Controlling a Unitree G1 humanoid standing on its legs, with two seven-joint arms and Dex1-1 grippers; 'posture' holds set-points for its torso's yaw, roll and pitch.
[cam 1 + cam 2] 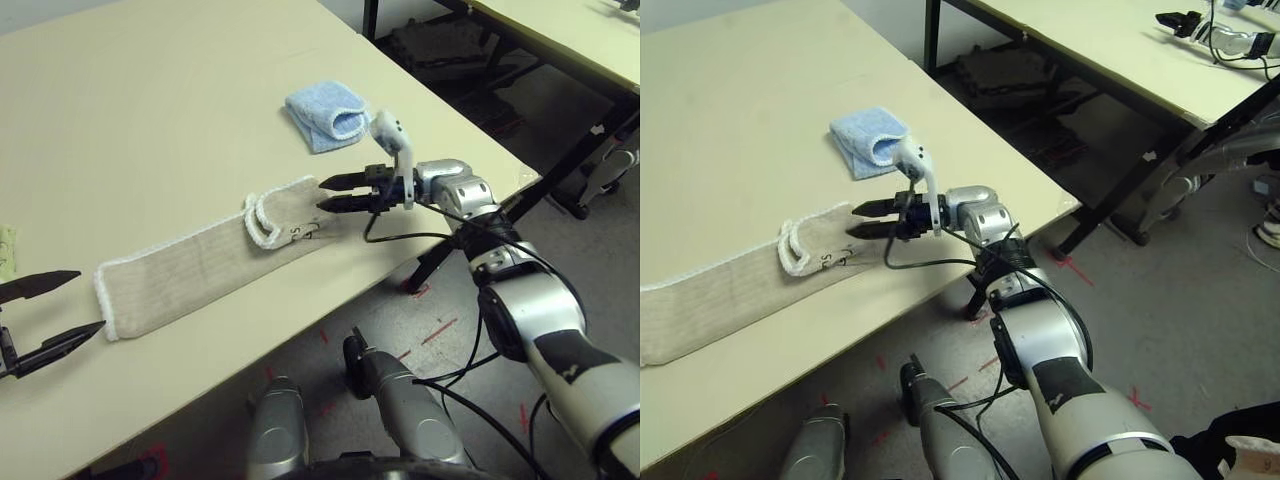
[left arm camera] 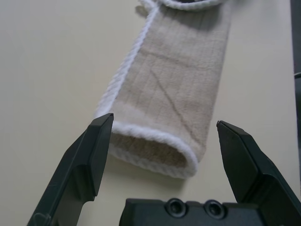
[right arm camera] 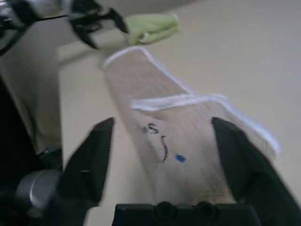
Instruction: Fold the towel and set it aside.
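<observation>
Right gripper (image 1: 333, 193): fingers spread apart, nothing clamped, poised at the near-right end of the towel (image 1: 200, 265), just at the table's (image 1: 150, 120) right edge. In the right wrist view, both fingers (image 3: 89, 160) straddling the towel's (image 3: 178, 141) width, cloth lying between them without being pinched.

Left gripper (image 1: 55, 315): fingers wide apart, nothing held, lined up with the towel's opposite end at the near-left of the table. In the left wrist view, fingertips (image 2: 101, 136) set on either side of the folded end of the towel (image 2: 174, 94), the left one beside the white edging, the right one apart from the cloth.

Towel: beige ribbed terry with white corded edging, folded into a long narrow strip, lying flat on the table. Small ink marks visible near the right-gripper end; a white-edged layer turned back across the strip just behind those marks.

Long axis: diagonal across the near part of the table, from the left gripper up and right to the right gripper, roughly parallel to the table's near edge.

Nearby: light-blue cloth (image 1: 325, 115) farther back on the table, apart from the towel; lime-green cloth (image 3: 150, 27) beyond the towel's left end.
</observation>
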